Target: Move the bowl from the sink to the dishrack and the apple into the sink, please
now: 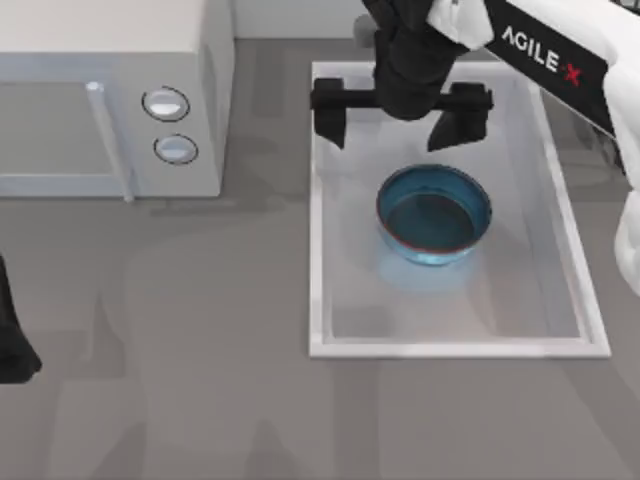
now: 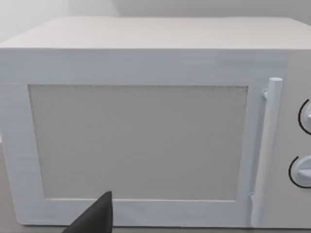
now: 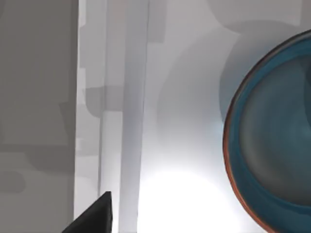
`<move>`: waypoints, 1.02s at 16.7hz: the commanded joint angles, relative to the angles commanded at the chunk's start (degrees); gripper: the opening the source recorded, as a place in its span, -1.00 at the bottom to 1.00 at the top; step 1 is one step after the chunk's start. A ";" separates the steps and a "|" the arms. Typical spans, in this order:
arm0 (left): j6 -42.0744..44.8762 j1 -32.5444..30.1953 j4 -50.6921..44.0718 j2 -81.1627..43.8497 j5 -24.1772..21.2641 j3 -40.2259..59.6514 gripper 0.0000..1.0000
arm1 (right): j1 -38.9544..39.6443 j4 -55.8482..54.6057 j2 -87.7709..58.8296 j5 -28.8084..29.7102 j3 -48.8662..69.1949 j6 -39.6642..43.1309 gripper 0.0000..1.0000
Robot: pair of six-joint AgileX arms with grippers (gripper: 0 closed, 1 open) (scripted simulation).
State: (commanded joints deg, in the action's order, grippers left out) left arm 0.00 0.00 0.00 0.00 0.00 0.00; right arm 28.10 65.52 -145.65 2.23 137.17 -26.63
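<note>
The blue bowl (image 1: 434,215) with its reddish-brown rim stands upright in the middle of the white sink (image 1: 316,250). My right gripper (image 1: 392,135) hangs open over the far end of the sink, just beyond the bowl, with nothing between its fingers. The right wrist view shows part of the bowl (image 3: 272,145) beside the sink's raised rim (image 3: 131,97). My left gripper (image 1: 12,345) is parked at the table's left edge, open, facing the microwave. The apple and the dishrack are out of view.
A white microwave (image 1: 100,60) with two knobs stands at the back left, and its door (image 2: 141,141) is shut. Bare grey table lies between it and the sink and along the front.
</note>
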 joint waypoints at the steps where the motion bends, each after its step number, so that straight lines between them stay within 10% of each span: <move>1: 0.00 0.00 0.00 0.00 0.00 0.00 1.00 | 0.48 1.85 -2.28 0.89 2.66 -1.45 1.00; 17: 0.00 0.00 0.00 0.00 0.00 0.00 1.00 | 0.87 -4.23 -16.82 4.19 6.77 -3.33 1.00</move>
State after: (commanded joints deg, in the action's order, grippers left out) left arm 0.00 0.00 0.00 0.00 0.00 0.00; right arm 28.97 61.29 -162.47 6.43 143.94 -29.96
